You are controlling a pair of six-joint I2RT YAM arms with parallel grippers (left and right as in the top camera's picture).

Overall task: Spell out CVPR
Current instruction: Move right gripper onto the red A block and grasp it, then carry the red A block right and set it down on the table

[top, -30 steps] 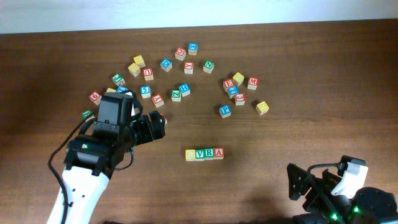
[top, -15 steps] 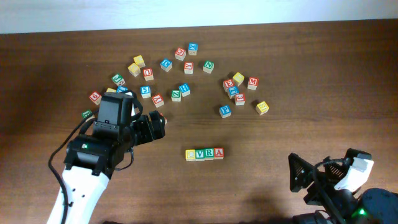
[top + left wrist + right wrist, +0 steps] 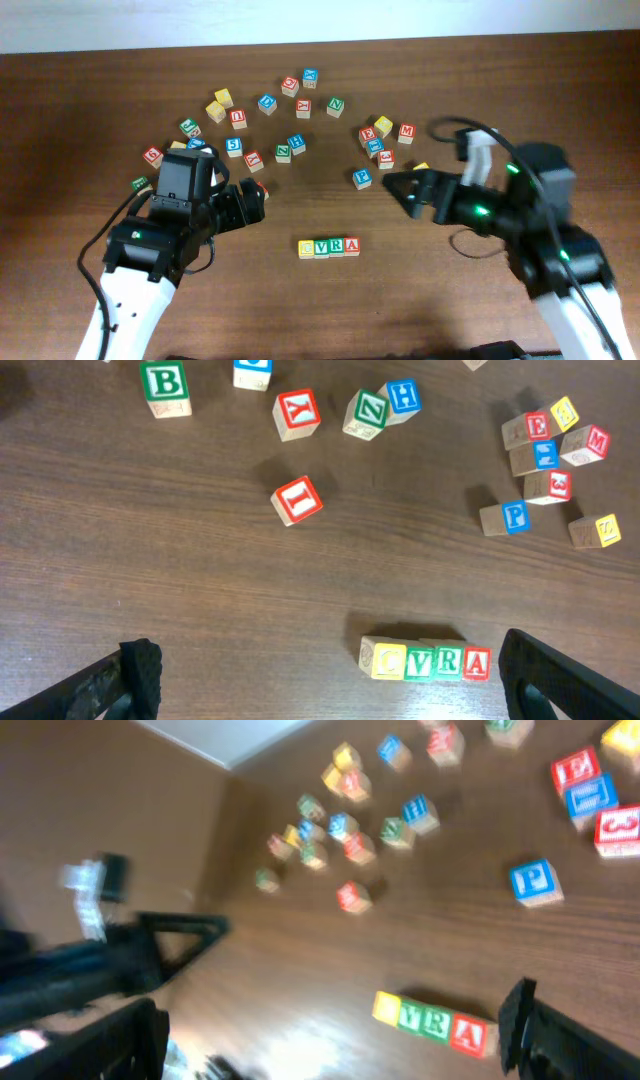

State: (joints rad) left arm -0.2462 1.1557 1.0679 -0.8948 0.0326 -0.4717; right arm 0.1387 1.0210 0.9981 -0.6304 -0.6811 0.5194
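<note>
Just above the block row [image 3: 329, 247] reading C, V, R, A, we see the blue P block [image 3: 361, 177] lying loose, nearest our empty, spread right gripper [image 3: 408, 195] beside it, while our left gripper [image 3: 255, 196] hangs open farther away.

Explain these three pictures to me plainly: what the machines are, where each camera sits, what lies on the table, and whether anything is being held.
Two robot arms work at a wooden table. The overhead picture looks straight down: the left gripper hangs over the left side, the right gripper reaches in from the right. The other two pictures come from a camera on each wrist, so the dark shapes at their lower corners are that arm's own fingers, spread open. Lettered toy blocks lie scattered across the far half. Nearer, a row of four reads C, V, R, A. A blue P block lies close to the right gripper. Neither gripper holds anything.
</note>
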